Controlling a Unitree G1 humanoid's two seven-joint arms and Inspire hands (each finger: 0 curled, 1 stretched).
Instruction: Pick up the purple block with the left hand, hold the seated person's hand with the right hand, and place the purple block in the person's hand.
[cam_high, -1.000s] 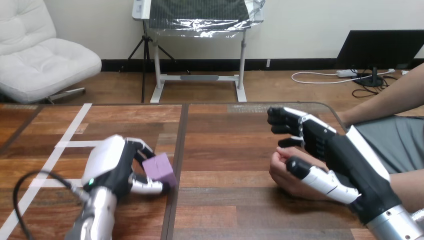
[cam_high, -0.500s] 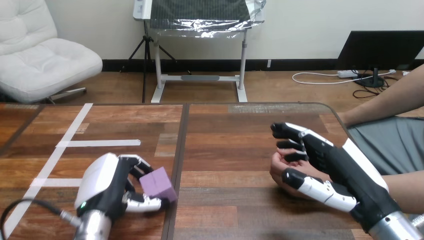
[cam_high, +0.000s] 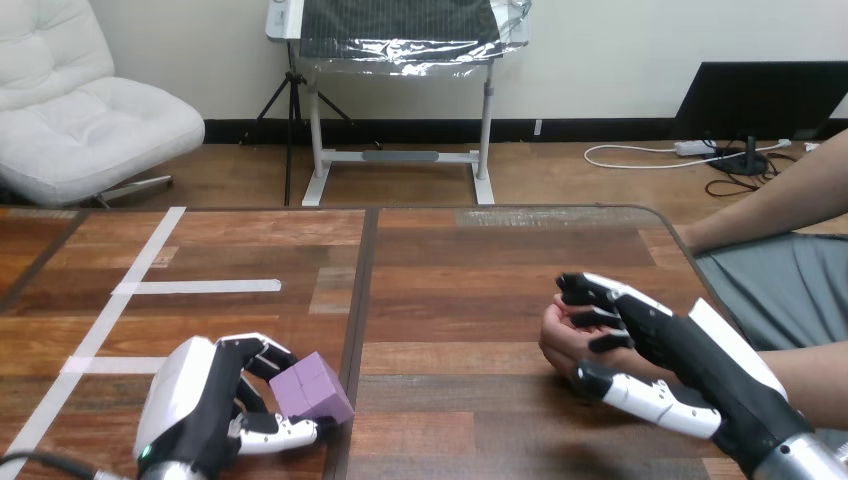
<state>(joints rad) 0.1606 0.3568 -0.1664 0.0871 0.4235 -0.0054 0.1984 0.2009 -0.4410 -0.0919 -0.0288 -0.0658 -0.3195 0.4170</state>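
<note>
Shows block (cam_high: 312, 388) clamped in curled left hand (cam_high: 200, 405), right hand (cam_high: 670, 345) open above person's hand (cam_high: 558, 335), not yet clasping it, handover left to do.

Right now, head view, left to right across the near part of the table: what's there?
left hand → block, held in that hand → person's hand → right hand, hovering over the person's hand
</note>
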